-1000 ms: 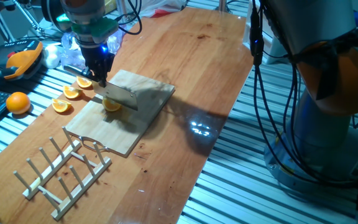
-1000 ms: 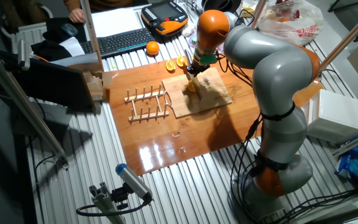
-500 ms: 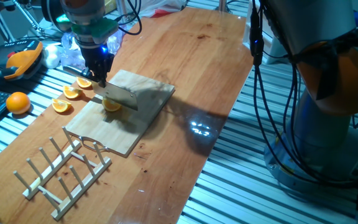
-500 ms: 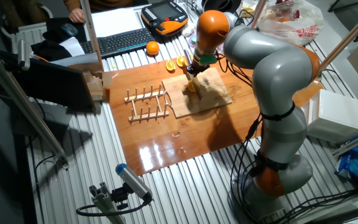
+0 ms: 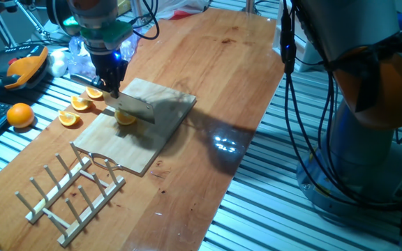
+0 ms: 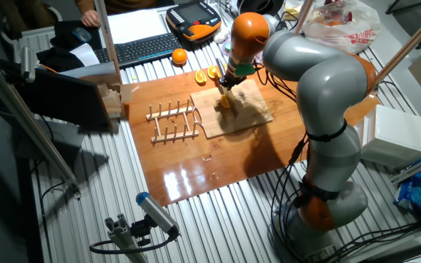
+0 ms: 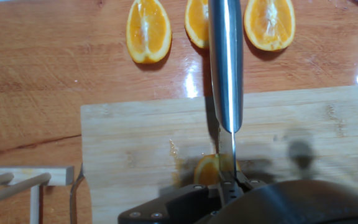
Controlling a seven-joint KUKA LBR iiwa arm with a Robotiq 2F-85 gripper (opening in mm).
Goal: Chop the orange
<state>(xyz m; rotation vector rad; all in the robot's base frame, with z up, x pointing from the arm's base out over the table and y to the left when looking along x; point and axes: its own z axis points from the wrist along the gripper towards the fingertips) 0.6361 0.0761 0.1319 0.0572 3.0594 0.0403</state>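
The orange, a small wedge, lies on the wooden chopping board. My gripper stands over the board, shut on a steel knife. The blade rests across the wedge. In the hand view the knife runs up the middle, and the orange shows under its thin edge on the board. The other fixed view shows the gripper over the orange; my fingertips are hidden there.
Three more orange wedges lie on the table just left of the board, also at the top of the hand view. A whole round orange sits further left. A wooden peg rack stands in front of the board.
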